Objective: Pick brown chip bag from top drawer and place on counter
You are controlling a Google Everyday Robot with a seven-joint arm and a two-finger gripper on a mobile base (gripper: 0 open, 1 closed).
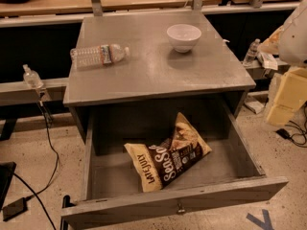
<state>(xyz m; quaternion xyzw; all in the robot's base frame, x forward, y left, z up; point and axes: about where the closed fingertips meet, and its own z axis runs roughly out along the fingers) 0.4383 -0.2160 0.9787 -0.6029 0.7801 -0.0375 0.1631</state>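
Bag first: the brown chip bag (168, 159) lies in the open top drawer (172, 207). It sits slanted, with its tan "Late July" end toward the front left and its far corner propped up toward the drawer's back, clear of both side walls. I judge the step in hand to be the reach. I should come down from above over the dark middle, clear of the front panel, and close across the puffy width. A flat corner would likely slip out. Above, the grey cabinet's worktop (158, 75) carries a lying water bottle (98, 55) at left and a white bowl (183, 36) toward the back, so its front middle looks the best landing spot. My jaws sit at the view's right edge, past the worktop and well apart from the bag. Released or clenched, I cannot tell.
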